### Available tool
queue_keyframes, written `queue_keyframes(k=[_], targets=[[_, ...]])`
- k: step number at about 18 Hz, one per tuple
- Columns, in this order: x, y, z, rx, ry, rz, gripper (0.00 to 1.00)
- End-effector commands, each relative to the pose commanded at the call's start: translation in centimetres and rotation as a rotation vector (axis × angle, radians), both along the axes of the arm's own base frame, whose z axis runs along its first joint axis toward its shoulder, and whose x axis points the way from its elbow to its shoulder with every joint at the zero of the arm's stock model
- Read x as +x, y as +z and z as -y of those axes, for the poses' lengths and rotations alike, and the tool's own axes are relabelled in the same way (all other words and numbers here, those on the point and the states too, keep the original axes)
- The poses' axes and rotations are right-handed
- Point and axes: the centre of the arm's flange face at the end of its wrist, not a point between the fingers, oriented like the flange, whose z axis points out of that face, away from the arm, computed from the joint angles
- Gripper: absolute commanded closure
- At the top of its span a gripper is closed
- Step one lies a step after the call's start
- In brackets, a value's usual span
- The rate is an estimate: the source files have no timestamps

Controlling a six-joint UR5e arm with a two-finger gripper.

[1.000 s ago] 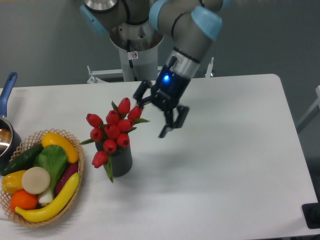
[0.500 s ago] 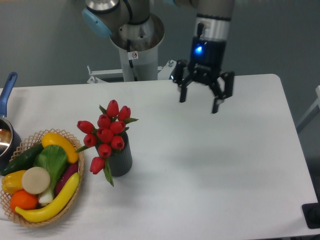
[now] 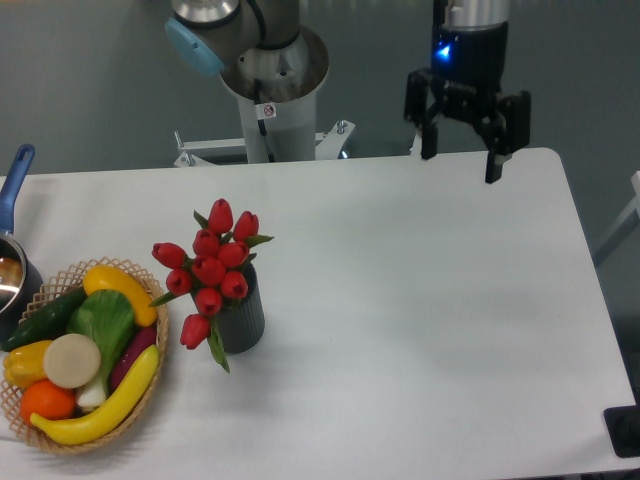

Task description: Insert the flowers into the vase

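white table (image 3: 420, 300) under grey wall; gripper (image 3: 462, 155) hangs above its far edge, jaws apart and empty, well clear of the flowers (image 3: 210, 265) standing in the vase (image 3: 243, 322) beside the basket (image 3: 150, 385). insertion looks done; best keep clear.

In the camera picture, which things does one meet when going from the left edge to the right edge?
Pot with blue handle → woven basket of vegetables → flowers standing in the vase → gripper, open and empty, above the table's far edge.
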Motion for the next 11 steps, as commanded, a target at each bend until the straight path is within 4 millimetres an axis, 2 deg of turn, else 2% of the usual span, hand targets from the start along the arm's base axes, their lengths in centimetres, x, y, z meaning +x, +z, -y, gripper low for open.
queue_keyframes(k=[3, 11], targets=[[-0.5, -1.1, 1.3, -0.023, -0.043, 0.022, 0.00], [-0.1, -1.3, 1.4, -0.017, -0.044, 0.023, 0.00]])
